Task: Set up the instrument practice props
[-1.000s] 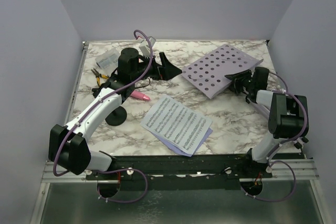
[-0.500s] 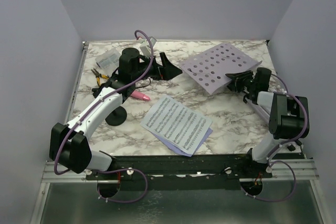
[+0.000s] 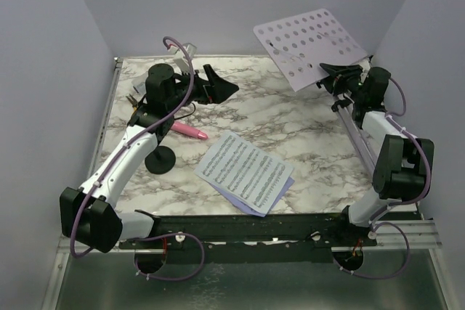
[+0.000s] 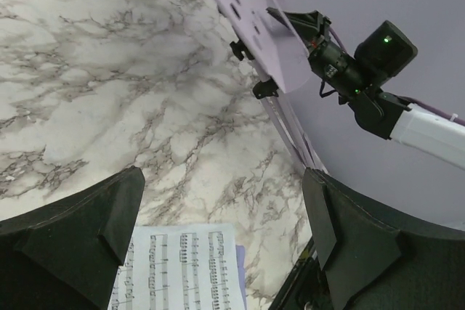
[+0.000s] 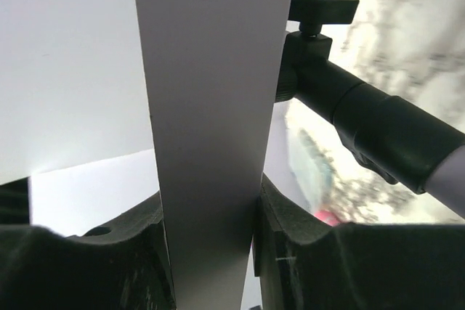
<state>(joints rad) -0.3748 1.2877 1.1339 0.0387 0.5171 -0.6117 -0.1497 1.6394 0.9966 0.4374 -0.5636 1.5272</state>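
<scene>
The lavender perforated music-stand desk [image 3: 309, 45] is held tilted in the air at the back right, off the table. My right gripper [image 3: 336, 74] is shut on its lower lip [image 5: 211, 107], which fills the gap between the two pads. The stand's thin silver legs [image 4: 289, 136] trail down from it toward the table. Printed sheet-music pages [image 3: 243, 172] lie flat at the front centre. A pink microphone [image 3: 190, 131] lies left of centre, with the black round-based mic stand [image 3: 160, 159] just in front of it. My left gripper [image 3: 218, 86] hovers open over the back left, holding nothing.
Orange-handled pliers [image 3: 134, 99] peek out behind the left arm at the back left. The right wall [image 3: 436, 70] is close beside the raised desk and right arm. The stand's black clamp knob [image 5: 320, 9] sits beside the gripped lip.
The right arm has lifted the lavender desk off the table, up and toward the back right. The left arm has drawn back and to the left, still open.
</scene>
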